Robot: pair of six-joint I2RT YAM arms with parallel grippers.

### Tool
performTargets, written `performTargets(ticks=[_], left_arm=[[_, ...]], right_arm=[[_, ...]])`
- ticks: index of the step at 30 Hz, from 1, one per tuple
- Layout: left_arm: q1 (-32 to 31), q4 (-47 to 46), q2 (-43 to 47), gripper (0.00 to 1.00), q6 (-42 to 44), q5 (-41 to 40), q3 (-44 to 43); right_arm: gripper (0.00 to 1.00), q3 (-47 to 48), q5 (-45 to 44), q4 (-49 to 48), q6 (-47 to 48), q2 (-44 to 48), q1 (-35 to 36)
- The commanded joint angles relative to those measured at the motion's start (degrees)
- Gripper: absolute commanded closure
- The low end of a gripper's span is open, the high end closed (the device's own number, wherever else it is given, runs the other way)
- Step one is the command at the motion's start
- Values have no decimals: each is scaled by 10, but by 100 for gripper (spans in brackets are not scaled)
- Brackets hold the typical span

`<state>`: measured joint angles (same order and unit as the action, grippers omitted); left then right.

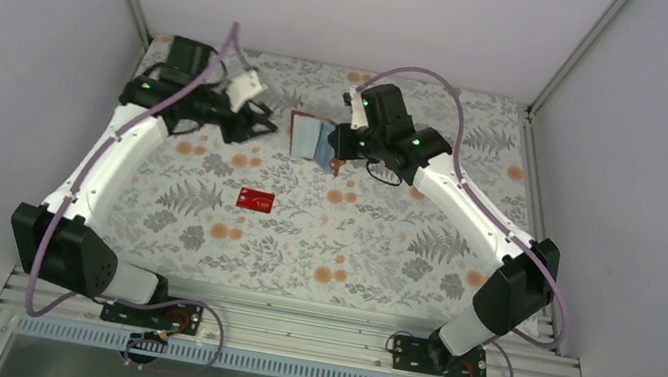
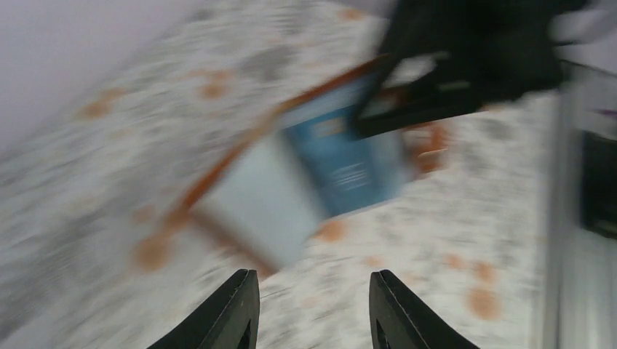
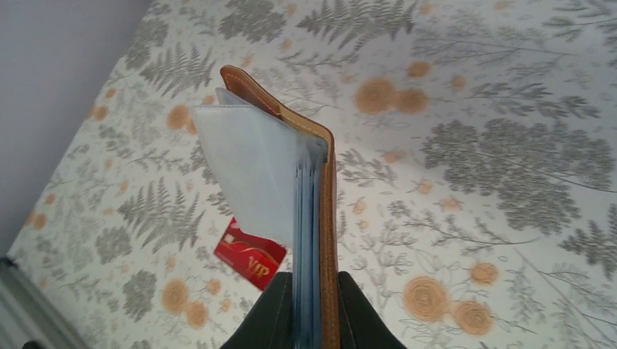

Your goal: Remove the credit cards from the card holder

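- My right claw (image 3: 314, 294) is nearest the lens. Its two fingers are pinched tight on the lower edge of the card holder (image 3: 329, 203), with brown leather on one side and the pale pockets (image 3: 251, 163) fanning out on the other.
- The holder stands on edge, open like a book, and looks raised off the flowered cloth (image 3: 473, 145) at the far middle of the table.
- My left claw (image 2: 313, 283) is partly open and empty, aimed at the holder from just beside it. That view is blurred, but a blue card (image 2: 349, 163) shows in a pocket.
- One red card (image 3: 251, 256) lies flat on the cloth, well apart from the holder.
- My right grip is only a narrow bite on one edge. I judge a sideways tug on a card could pivot the holder or pull it free.
- The pocket sheets are limp, so my left fingers may pinch a sheet along with the card and drag the whole holder.
- The two claws work close together, so a careless reach could knock one against the other.
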<state>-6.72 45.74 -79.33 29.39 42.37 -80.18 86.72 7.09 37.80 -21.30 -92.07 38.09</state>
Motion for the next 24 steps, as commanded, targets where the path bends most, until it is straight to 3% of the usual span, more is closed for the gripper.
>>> performTargets(ticks=[1, 4, 9, 13, 19, 24], left_arm=[[-89, 97, 7, 61, 69, 178, -11], [-95, 85, -3, 61, 47, 206, -5], [-94, 53, -12, 66, 6, 124, -8], [-91, 53, 3, 71, 12, 119, -9], [-91, 64, 6, 71, 16, 99, -23], [-92, 69, 4, 71, 26, 134, -22]], right_arm=[[96, 25, 85, -38, 22, 5, 11], [96, 4, 169, -95, 54, 24, 11], [96, -24, 266, -136, 106, 56, 10], [96, -38, 303, -138, 140, 76, 10], [96, -65, 367, -160, 176, 119, 10], [96, -79, 403, -174, 193, 137, 10]])
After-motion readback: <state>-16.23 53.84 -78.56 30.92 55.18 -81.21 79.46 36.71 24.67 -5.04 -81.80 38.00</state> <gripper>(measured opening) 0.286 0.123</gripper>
